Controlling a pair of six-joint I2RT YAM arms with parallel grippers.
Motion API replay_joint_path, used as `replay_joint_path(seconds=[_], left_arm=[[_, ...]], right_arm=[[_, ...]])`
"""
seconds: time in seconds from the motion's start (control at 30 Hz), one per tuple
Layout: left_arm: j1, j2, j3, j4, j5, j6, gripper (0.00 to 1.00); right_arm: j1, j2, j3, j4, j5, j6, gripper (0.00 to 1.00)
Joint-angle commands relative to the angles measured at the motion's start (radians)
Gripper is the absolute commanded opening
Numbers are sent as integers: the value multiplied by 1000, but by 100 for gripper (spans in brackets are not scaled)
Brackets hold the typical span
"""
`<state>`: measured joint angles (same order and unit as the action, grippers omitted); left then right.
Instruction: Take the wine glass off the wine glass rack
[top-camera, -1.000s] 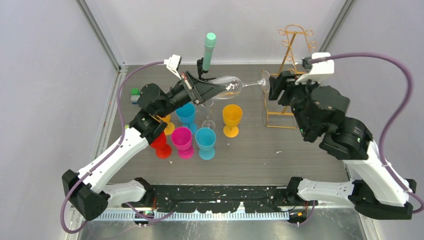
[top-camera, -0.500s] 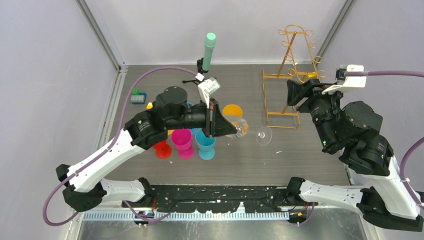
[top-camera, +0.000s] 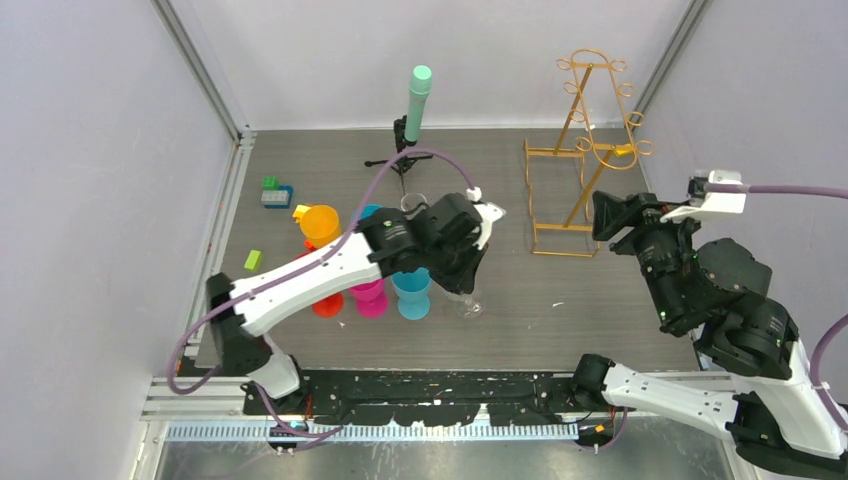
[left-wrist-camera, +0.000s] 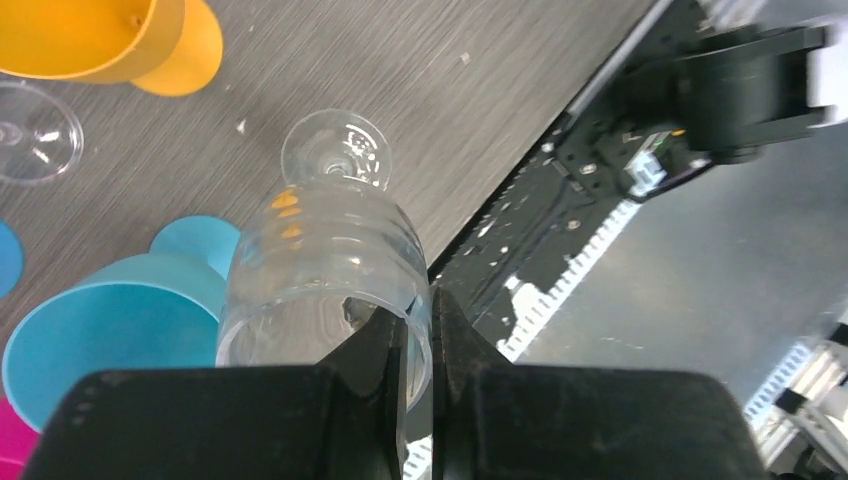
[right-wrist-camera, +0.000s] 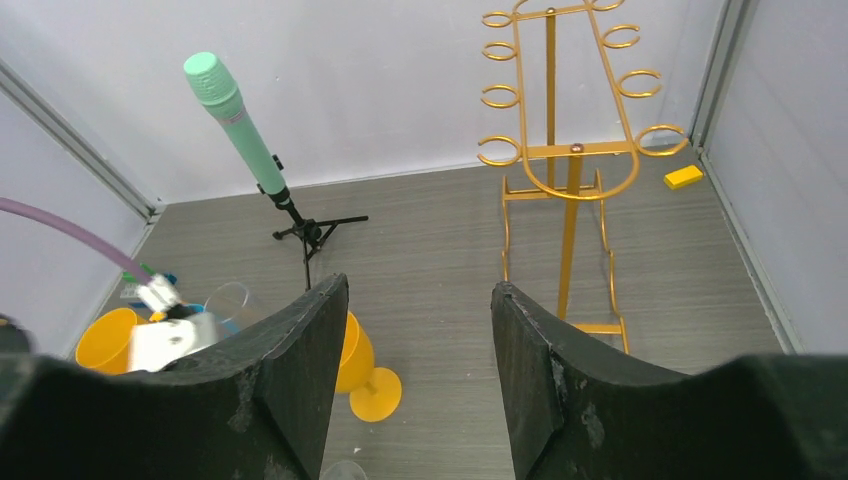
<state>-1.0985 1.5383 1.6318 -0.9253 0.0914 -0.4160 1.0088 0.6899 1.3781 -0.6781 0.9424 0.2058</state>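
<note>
The clear wine glass (left-wrist-camera: 318, 262) hangs upright from my left gripper (left-wrist-camera: 420, 305), which is shut on its rim, one finger inside the bowl and one outside. Its round foot (top-camera: 468, 306) is low, at the table just right of the teal goblet; I cannot tell whether it touches. From above, the left gripper (top-camera: 465, 262) points down at mid-table. The gold wire wine glass rack (top-camera: 585, 150) stands at the back right, and no glass hangs on its hooks (right-wrist-camera: 560, 170). My right gripper (right-wrist-camera: 417, 290) is open with nothing in it, held off the rack's near right side (top-camera: 607, 212).
Coloured goblets cluster left of the glass: orange (top-camera: 321, 222), red (top-camera: 325, 303), magenta (top-camera: 369, 297), teal (top-camera: 412, 290). Another orange goblet (right-wrist-camera: 358, 365) and a clear glass (top-camera: 415, 203) stand behind my left arm. A mint-green cylinder on a black tripod (top-camera: 417, 100) stands at the back. Small blocks (top-camera: 272, 190) lie far left.
My left arm has carried the glass from lying level near the rack down to the front middle and turned it upright. My right gripper has drawn back to the right, away from the glass.
</note>
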Motion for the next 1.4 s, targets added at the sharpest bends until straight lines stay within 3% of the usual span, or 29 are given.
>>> replay_joint_path(seconds=[0.0, 0.33, 0.6, 0.7, 0.9, 1.13, 1.23, 1.37], left_arm=[[-17, 98, 103, -77, -83, 41, 0], [-19, 287, 180, -100, -113, 46, 0], [-19, 318, 180, -53, -96, 49, 0], [-19, 324, 180, -50, -96, 57, 7], [-19, 295, 157, -27, -126, 63, 33], [-20, 191, 148, -6, -175, 80, 75], [-18, 126, 153, 13, -213, 99, 98], [-18, 28, 201, -1, -364, 95, 100]], right_arm=[[6, -64, -29, 0, 51, 63, 60], [7, -142, -80, -37, 81, 97, 60], [7, -153, -95, -50, 82, 108, 60], [7, -154, -98, -50, 82, 111, 60], [6, -154, -102, -56, 81, 118, 60], [6, -151, -90, -70, 69, 133, 60], [7, -150, -79, -79, 61, 138, 60], [6, -141, -63, -91, 53, 152, 58]])
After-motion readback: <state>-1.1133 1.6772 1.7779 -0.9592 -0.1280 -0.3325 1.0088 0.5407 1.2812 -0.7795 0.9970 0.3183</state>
